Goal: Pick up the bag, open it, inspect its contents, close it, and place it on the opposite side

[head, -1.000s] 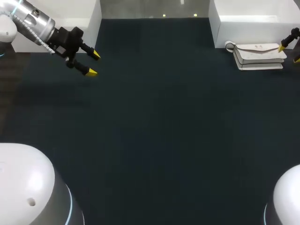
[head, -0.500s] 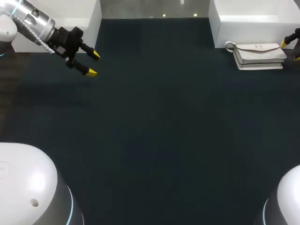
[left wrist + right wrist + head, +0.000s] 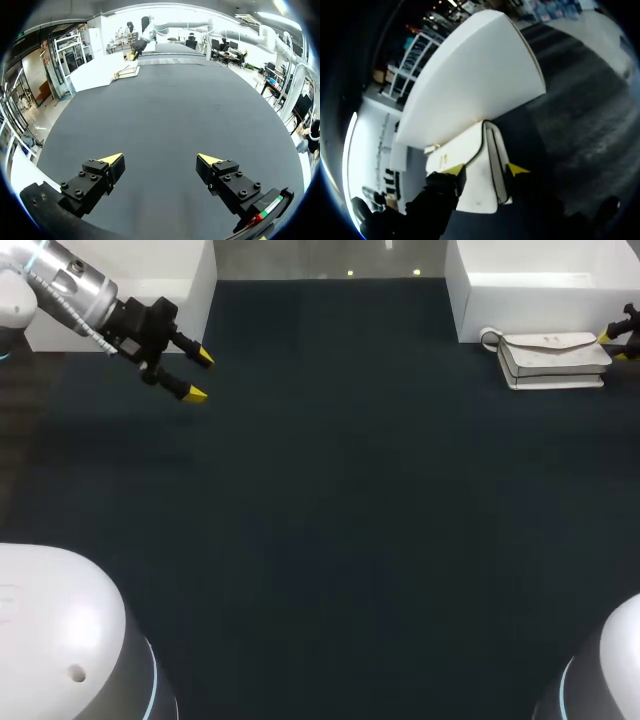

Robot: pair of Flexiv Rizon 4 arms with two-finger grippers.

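A white bag [image 3: 553,358] with a loop at its left end lies flat at the table's far right, against a white box. My right gripper [image 3: 613,343] comes in from the right edge at the bag's right end. In the right wrist view the bag [image 3: 475,150] sits between the two yellow tips of the right gripper [image 3: 486,170], and both tips are still closing towards its sides. My left gripper [image 3: 195,375] hangs open and empty over the far left of the table. From the left wrist view, the left gripper [image 3: 160,162] faces bare mat with the bag [image 3: 127,74] far ahead.
A white box [image 3: 540,280] stands at the back right right behind the bag, and another white box [image 3: 150,285] at the back left beside my left arm. The dark mat [image 3: 330,520] stretches between them.
The right gripper's fingers are drawing together around the bag's right end. The left arm and the bag have stayed where they were.
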